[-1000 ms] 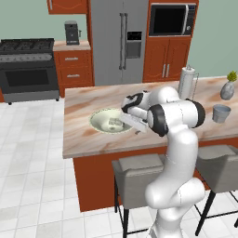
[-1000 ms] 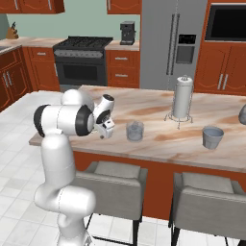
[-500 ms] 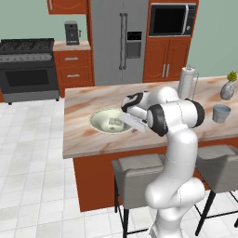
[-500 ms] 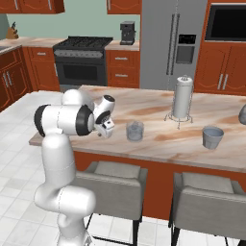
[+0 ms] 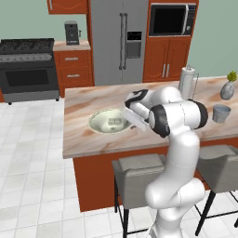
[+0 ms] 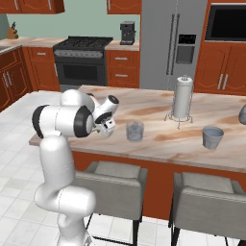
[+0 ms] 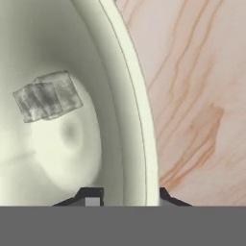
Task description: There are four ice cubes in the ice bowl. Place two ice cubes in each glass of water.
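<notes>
Ice bowl (image 7: 134, 110): pale cream-green, its lighter rim curving down the middle of the frame. Ice cubes (image 7: 47, 95): translucent, lying together inside on the bowl's floor. Gripper (image 7: 126, 196): dark fingertips straddling the rim, one inside, one outside. Marbled counter (image 7: 197, 86): showing beyond the rim.

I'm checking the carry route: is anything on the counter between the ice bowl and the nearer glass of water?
Nothing visible. Bare counter lies between the ice bowl and the nearer glass of water; the paper towel holder stands farther back.
</notes>
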